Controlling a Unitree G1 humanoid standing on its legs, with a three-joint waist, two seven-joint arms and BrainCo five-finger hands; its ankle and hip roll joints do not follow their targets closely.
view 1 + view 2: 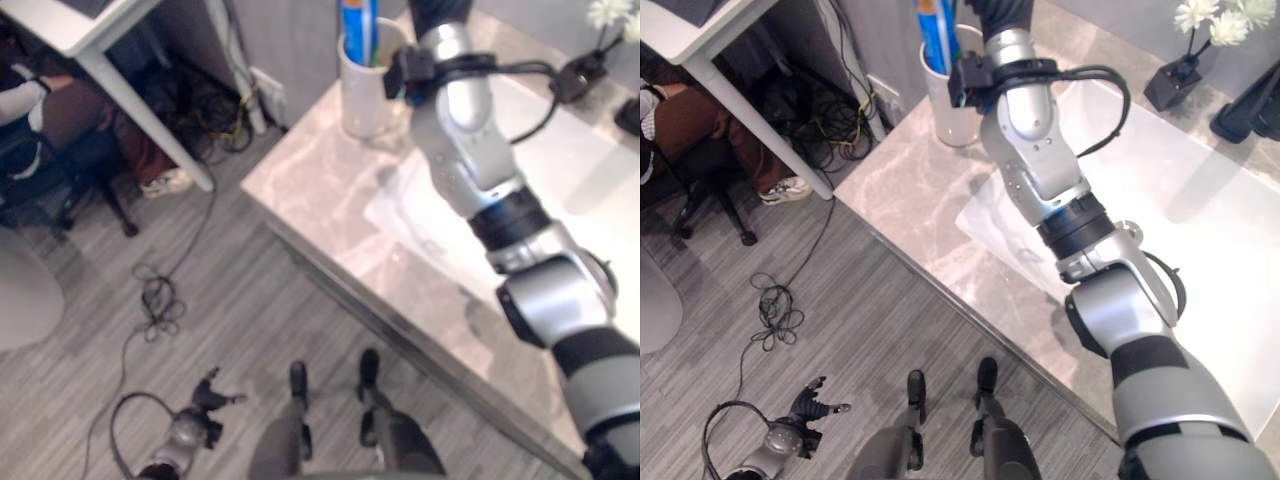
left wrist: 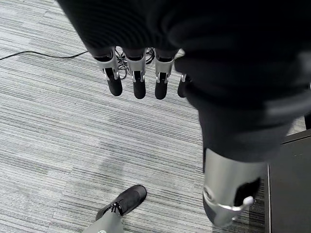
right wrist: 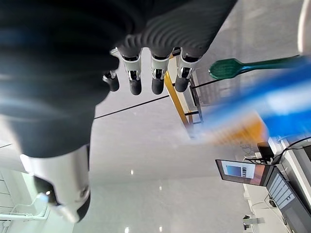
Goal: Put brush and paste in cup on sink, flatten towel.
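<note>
A white cup [image 1: 950, 98] stands at the far corner of the marble counter [image 1: 300, 175]. A blue paste tube [image 1: 937, 30] and a green brush [image 3: 252, 64] stick up out of it. My right arm reaches across the counter to just over the cup; in the right wrist view my right hand [image 3: 153, 77] is open, its fingers straight and apart from the tube [image 3: 277, 104]. A white sink is set into the counter under that arm. My left hand [image 2: 137, 80] hangs open low over the floor, also seen in the eye view [image 1: 800, 418].
A dark vase with white flowers [image 1: 1185, 62] and another dark object [image 1: 1250, 105] stand at the counter's back right. The counter's front edge [image 1: 940, 285] runs diagonally. A white desk [image 1: 150, 120], a seated person [image 1: 40, 100] and floor cables [image 1: 160, 300] are to the left.
</note>
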